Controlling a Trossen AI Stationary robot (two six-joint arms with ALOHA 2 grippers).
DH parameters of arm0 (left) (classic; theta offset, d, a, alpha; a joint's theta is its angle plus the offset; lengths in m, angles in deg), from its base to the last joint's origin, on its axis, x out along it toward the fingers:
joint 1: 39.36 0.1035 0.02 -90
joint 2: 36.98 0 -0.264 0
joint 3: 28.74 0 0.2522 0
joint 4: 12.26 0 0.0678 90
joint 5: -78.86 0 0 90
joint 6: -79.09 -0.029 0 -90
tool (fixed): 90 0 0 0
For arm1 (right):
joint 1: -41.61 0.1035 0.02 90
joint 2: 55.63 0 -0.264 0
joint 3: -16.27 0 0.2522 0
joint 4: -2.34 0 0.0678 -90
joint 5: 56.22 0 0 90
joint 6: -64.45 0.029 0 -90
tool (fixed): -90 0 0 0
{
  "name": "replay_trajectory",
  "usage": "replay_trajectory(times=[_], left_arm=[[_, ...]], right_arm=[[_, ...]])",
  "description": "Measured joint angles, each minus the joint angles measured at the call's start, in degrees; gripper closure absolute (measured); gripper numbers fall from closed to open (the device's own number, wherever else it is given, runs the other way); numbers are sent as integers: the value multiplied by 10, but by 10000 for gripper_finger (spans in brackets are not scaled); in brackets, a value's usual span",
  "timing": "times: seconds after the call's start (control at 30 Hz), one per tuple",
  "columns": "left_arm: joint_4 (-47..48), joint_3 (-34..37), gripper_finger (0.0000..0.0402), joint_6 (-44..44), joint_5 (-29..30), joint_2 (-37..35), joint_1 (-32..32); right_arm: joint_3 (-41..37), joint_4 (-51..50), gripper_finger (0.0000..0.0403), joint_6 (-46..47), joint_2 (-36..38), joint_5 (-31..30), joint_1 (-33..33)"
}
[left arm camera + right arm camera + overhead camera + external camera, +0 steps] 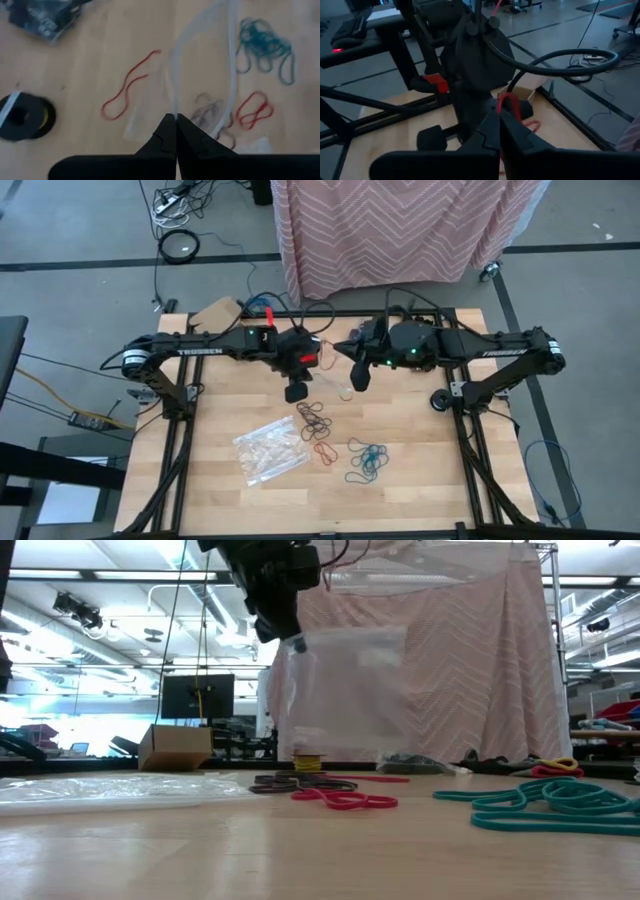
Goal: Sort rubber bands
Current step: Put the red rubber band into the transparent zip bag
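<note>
On the wooden table (420,480) we've got the left gripper (176,131) pinched on a clear bag (345,690) held up in the air, the right gripper (499,125) closed on a red band (509,106), so next it probably drops into the bag, with teal bands (367,460) and dark bands (314,418) waiting below.

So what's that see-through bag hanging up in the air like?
The clear plastic bag looks thin, soft and see-through, roughly rectangular. It hangs upright above the table, off the wood, with nothing visible inside. The left gripper is shut on its top edge, near one corner. Beneath it lie red rubber bands.
</note>
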Motion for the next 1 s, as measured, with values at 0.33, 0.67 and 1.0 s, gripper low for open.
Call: replay_trajectory(times=[0.33,0.67,1.0], left_arm=[[-51,0,401,37,-63,0,5],[-50,0,401,38,-69,0,5],[-52,0,401,38,-77,0,6]], right_arm=[[0,-8,403,-5,0,6,-2],[0,-47,403,-1,0,32,8],[-27,-75,403,28,0,43,24]])
